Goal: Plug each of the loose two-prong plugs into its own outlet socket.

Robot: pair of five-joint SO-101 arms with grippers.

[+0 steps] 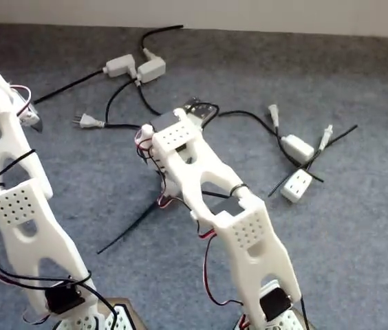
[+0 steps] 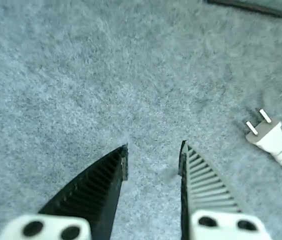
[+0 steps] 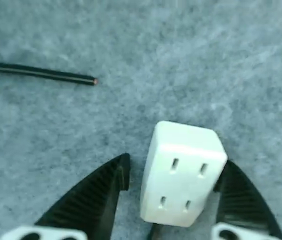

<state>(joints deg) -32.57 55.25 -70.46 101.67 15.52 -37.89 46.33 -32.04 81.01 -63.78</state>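
Two white arms (image 1: 22, 206) (image 1: 235, 213), three loose two-prong plugs (image 1: 87, 122) (image 1: 274, 113) (image 1: 327, 134), five white socket blocks (image 1: 120, 66) (image 1: 151, 69) (image 1: 297, 148) (image 1: 296, 184) (image 3: 181, 172), several black cords (image 1: 249, 117), too tangled to count.

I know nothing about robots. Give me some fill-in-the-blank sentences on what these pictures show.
1. The plug lying near the left gripper has ___ prongs.
2. The socket between the fingers of the right gripper shows ___ slots on its face.
3. The left gripper holds ___.

Missing words: two; four; nothing.
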